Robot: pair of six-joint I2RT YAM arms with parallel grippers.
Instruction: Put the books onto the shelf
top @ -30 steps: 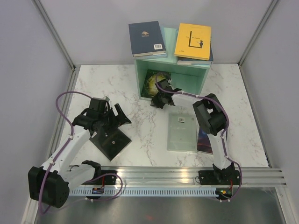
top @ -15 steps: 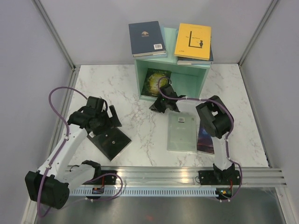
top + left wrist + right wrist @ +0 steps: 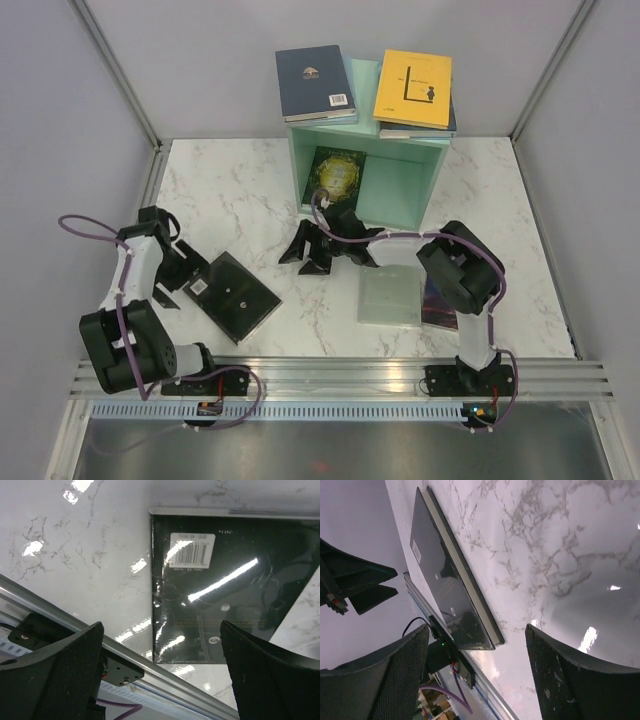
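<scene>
A: The shelf (image 3: 405, 185)?
B: Mint green. The tabletop (image 3: 240, 195) is white, veined grey.
A: And the books?
B: 1 navy book (image 3: 315, 83), 1 yellow book (image 3: 413, 88), 1 glossy black book (image 3: 225, 605) with a white barcode label (image 3: 192, 551), 1 pale green book (image 3: 390, 297), 1 dark book (image 3: 337, 177) with a gold-green swirl.

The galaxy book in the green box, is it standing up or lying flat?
The galaxy book is inside the shelf, cover showing. Whether it stands, leans or lies flat, I cannot tell.
</scene>
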